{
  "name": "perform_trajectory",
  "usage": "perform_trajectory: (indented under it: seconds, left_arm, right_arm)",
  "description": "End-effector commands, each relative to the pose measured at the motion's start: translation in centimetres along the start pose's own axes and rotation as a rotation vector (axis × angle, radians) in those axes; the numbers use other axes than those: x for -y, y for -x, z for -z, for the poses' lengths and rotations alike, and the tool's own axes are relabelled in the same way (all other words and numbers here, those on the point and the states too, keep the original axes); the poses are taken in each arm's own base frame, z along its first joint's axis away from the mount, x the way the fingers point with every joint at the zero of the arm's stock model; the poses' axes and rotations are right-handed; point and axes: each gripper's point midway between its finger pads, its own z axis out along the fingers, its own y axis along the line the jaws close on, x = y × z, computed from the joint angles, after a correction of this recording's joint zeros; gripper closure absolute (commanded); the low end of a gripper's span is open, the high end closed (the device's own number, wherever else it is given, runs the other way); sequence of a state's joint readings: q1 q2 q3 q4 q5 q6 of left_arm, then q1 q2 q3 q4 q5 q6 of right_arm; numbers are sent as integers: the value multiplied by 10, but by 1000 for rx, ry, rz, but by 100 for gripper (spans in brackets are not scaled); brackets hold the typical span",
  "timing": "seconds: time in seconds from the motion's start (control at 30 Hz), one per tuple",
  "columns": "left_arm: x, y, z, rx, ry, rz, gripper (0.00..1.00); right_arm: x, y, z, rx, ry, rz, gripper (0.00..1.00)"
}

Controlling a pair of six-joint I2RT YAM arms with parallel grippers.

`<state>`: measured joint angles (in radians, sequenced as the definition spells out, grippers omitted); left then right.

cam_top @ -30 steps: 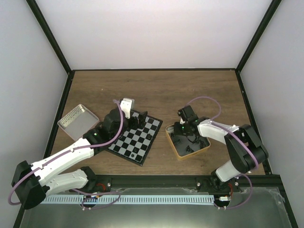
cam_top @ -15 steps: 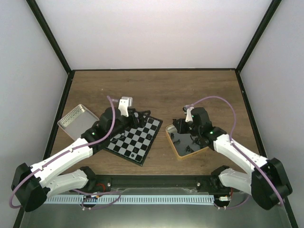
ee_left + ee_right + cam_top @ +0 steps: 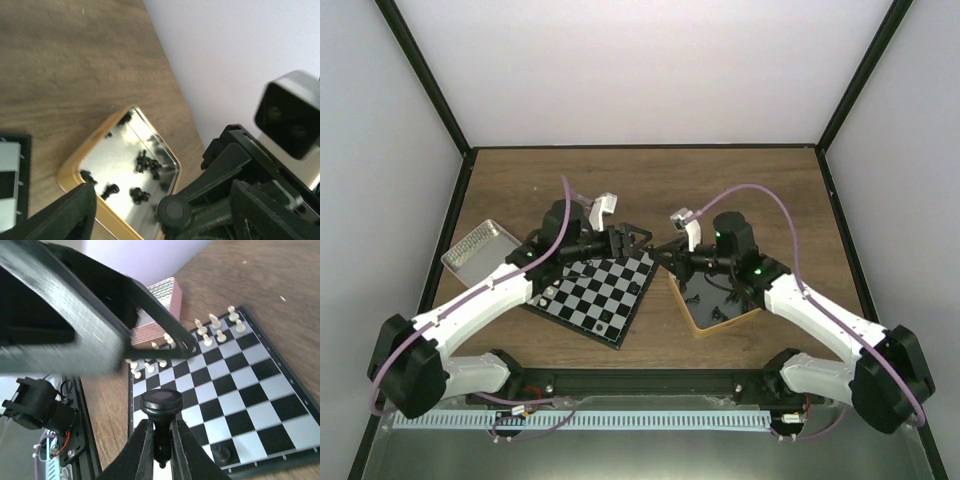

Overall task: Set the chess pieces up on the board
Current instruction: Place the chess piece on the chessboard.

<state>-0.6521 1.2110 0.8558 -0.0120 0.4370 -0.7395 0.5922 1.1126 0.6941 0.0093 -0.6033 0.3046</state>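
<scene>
Two tools meet in the air between the board [image 3: 600,300] and the gold tin [image 3: 107,155]. My right tool [image 3: 161,440] is pinched tight on the stem of one black piece [image 3: 161,401], wide round base sticking out, above the near squares. My left tool [image 3: 638,240] hangs just beside it with jaws spread, nothing in them.

Risks:
- Looks like a handover. If the right lets go before the left has a firm grip, the piece drops and may roll off the table [image 3: 650,180].
- Fingers are bulky and the piece is tiny, so they could clash.
- The left arm lies across the board, and a swing could topple the white pieces [image 3: 207,332] ranked along the far edge by the pink tin [image 3: 160,302].

Some black pieces stand on the board. More lie in the gold tin.
</scene>
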Motion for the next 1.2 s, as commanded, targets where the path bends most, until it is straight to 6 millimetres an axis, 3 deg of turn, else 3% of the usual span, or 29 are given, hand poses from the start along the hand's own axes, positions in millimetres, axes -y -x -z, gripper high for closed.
perform_trajectory:
  seconds: [0.0, 0.37, 0.5, 0.6, 0.67, 0.77, 0.9, 1.17]
  left_arm:
    - [20, -10, -5, -121, -104, 90, 29]
    - [6, -17, -8, -125, -70, 135, 71]
    - [0, -20, -10, -130, -62, 141, 81]
    - [4, -19, -10, -127, -85, 131, 83]
    - [9, -14, -9, -105, -97, 114, 83]
    - [16, -1, 0, -41, -114, 89, 84]
    - [36, 21, 14, 60, -190, 91, 84]
    - [83, 50, 45, 170, -385, 181, 84]
  right_arm:
    - [-21, 23, -11, 3, 53, 160, 93]
    - [-26, 32, -20, 18, 85, 178, 93]
    - [-28, 33, -19, 27, 93, 171, 93]
    - [-28, 38, -19, 41, 88, 143, 91]
    - [-29, 41, -18, 46, 86, 103, 83]
    - [-39, 44, -11, 66, 127, 32, 64]
    - [-75, 62, 16, 229, 313, -98, 44]
    - [-76, 87, 37, 421, 404, -352, 40]
